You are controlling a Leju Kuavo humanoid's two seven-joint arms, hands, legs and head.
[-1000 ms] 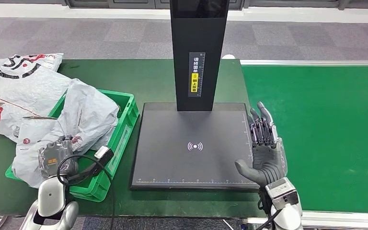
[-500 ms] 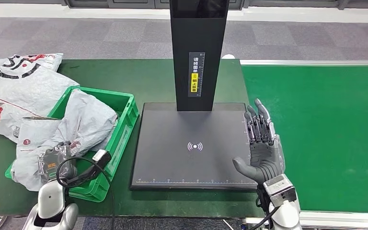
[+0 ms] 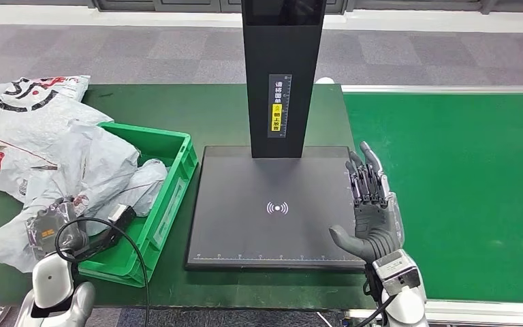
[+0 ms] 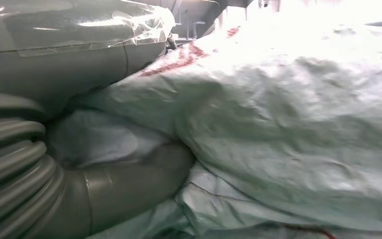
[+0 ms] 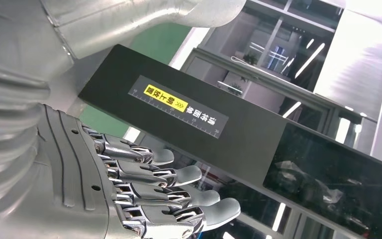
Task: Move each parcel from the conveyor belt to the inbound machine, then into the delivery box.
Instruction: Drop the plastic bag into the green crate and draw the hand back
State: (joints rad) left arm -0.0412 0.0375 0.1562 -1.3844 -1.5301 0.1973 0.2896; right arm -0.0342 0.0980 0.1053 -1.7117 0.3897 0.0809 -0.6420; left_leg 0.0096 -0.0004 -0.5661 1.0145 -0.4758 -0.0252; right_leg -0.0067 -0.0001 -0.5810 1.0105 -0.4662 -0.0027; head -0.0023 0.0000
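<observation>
My left hand is opening on the grey parcel; in the left wrist view my thumb is pressed into its crinkled plastic. The parcel sags half over the near-left rim of the green box, part inside and part spilling onto the counter at 9 o'clock of the box. I judge this to be the last step for this parcel, drawing it left, partly out of the box. What remains is to finish letting go of the bag. The slack plastic could snag on the rim, and the cable looping off my wrist lies right by the box edge. My right hand is open and holds nothing, fingers straight and together, palm turned inward, standing at the 3 o'clock edge of the scanner plate. The black post rises at 12 o'clock of the plate. Two more parcels, white with red and black print, lie on the counter at 10 o'clock of the box, outside it. The belt stretches away at 3 o'clock of my right hand, and I see no parcel on the stretch in view.
</observation>
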